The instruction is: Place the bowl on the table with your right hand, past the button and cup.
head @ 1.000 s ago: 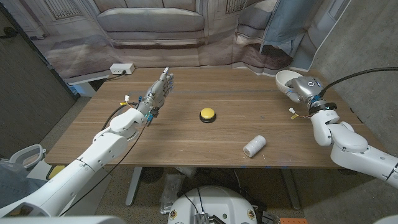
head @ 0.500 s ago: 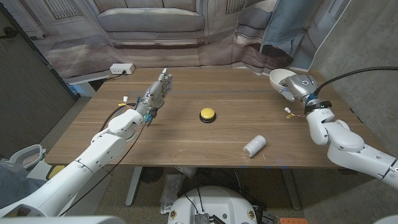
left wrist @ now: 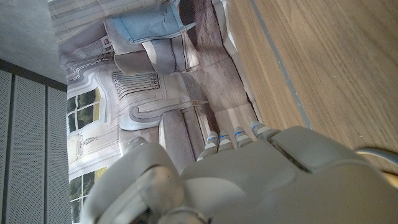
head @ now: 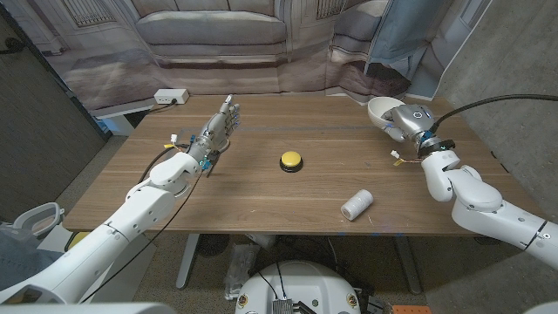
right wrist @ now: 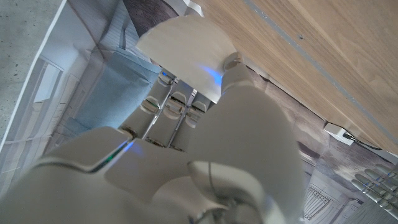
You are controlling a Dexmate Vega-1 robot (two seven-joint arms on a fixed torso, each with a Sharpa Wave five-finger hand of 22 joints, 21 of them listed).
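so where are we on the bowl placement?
Done: the right hand grips the bowl. In hand: it carries the bowl above the table's far right corner. Left: setting it down past the button and cup.

The right arm enters from the five o'clock corner and reaches toward one o'clock, its right hand [head: 408,119] gripping a white bowl [head: 381,111] with fingers [right wrist: 171,102] inside it. The left arm runs from seven o'clock toward eleven, the left hand [head: 220,126] holding nothing, fingers [left wrist: 238,135] straight and together.
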